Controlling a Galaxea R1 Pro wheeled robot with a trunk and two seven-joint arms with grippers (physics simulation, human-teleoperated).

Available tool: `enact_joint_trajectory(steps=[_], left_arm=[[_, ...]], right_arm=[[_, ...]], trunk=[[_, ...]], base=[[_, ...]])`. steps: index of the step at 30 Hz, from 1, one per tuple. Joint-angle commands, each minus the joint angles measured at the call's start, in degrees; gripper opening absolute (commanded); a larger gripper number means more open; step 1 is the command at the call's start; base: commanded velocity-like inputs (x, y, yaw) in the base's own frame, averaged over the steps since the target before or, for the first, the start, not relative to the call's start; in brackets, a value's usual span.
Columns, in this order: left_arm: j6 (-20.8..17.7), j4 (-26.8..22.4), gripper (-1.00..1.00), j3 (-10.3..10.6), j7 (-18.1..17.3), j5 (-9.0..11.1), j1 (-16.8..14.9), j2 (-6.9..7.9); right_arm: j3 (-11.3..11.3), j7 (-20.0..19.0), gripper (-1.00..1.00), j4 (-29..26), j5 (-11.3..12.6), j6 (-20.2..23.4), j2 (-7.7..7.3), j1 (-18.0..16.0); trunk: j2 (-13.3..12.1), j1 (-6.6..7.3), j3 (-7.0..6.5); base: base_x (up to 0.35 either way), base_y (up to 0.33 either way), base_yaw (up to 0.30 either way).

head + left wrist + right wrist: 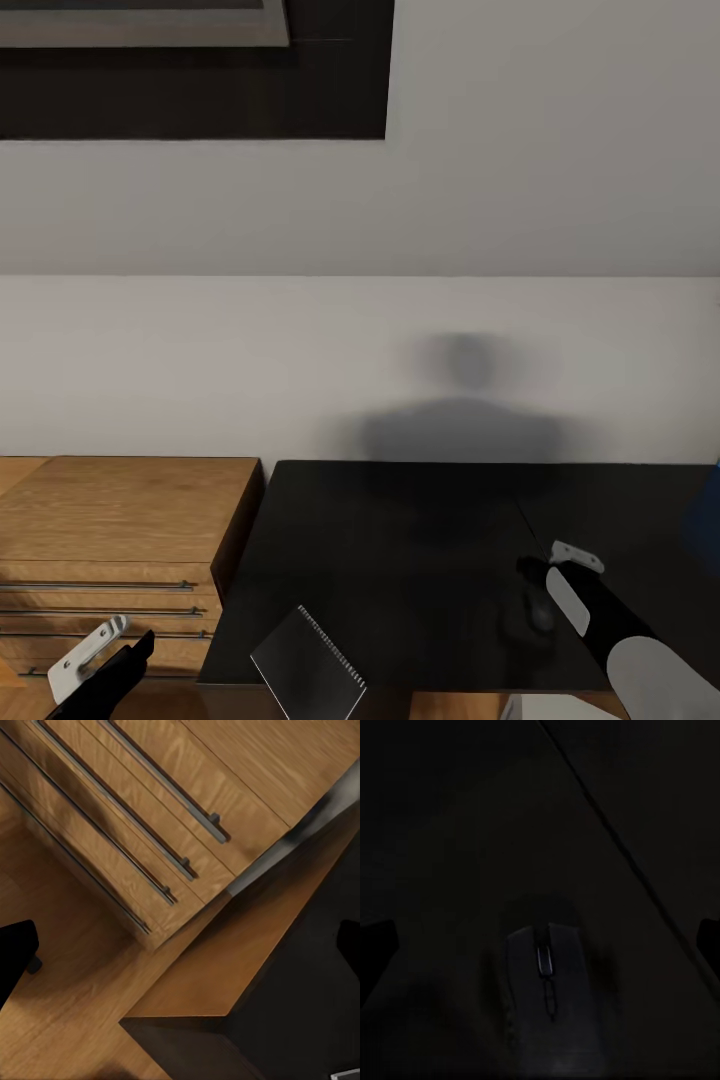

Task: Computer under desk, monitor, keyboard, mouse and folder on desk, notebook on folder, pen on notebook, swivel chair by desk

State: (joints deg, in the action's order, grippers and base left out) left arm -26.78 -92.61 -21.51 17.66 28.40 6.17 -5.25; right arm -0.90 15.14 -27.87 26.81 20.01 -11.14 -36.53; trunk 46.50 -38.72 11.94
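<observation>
Just beneath my right claw (535,585) the mouse (544,982) lies flat on the black tabletop (400,540), between my spread fingertips (376,945) and not gripped; the claw is released. A seam in the tabletop runs past the mouse on its far side. My left claw (125,650) hangs off the tabletop's end, in front of the wooden dresser (110,540), fingers apart with nothing between them. The notebook (308,665) lies tilted at the tabletop's near edge, between my two claws.
</observation>
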Motion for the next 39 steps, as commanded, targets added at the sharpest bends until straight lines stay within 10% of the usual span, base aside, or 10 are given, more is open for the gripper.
enact_joint_trajectory(steps=[1,19,39], left_arm=[[-0.18,-0.11,1.0,-0.03,0.37,0.61,-0.02,-0.02],[-0.15,-0.11,1.0,-0.03,0.36,0.61,-0.02,-0.02],[-0.12,-0.11,1.0,-0.09,0.36,0.61,-0.02,-0.11]], right_arm=[[-0.11,0.34,1.0,-0.12,0.43,0.35,-0.02,-0.02],[-0.16,0.39,1.0,0.47,0.43,0.72,-0.02,-0.02],[-0.16,0.37,1.0,3.17,0.36,0.73,-0.04,-0.03]], trunk=[[0.06,-0.01,0.07],[5.28,-2.87,2.41],[5.28,-2.87,2.41]], base=[[0.0,0.0,0.0],[0.0,0.0,0.0],[0.0,0.0,0.0]])
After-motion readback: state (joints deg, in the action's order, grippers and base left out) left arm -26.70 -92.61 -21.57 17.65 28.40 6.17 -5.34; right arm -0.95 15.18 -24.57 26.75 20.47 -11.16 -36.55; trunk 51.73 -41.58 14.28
